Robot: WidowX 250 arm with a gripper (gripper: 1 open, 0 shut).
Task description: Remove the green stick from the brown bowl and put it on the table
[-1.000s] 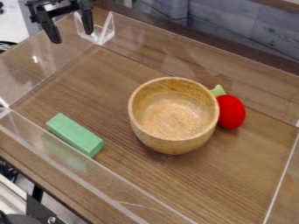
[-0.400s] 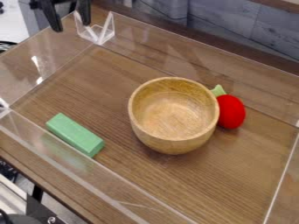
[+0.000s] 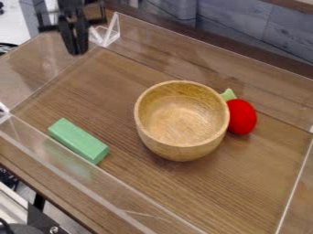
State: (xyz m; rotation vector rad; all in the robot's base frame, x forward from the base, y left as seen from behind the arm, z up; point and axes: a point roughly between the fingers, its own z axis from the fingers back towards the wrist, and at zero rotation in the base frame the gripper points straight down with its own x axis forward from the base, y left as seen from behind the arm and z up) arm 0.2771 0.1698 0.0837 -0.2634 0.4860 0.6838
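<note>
The green stick (image 3: 79, 141) lies flat on the table (image 3: 123, 87) at the front left, outside the brown bowl (image 3: 182, 119). The bowl stands upright in the middle and its inside shows nothing in it. My gripper (image 3: 76, 46) hangs at the far left corner, well away from both stick and bowl. Its dark fingers are drawn together into one narrow shape with nothing between them.
A red strawberry-shaped toy (image 3: 242, 116) with a green top rests against the bowl's right side. Low clear acrylic walls (image 3: 49, 64) edge the tabletop, with a small clear bracket (image 3: 108, 35) right beside the gripper.
The gripper's fingers stood wide apart earlier and have now come together. The hand has dropped lower at the far left corner. Stick, bowl and toy have not moved.
</note>
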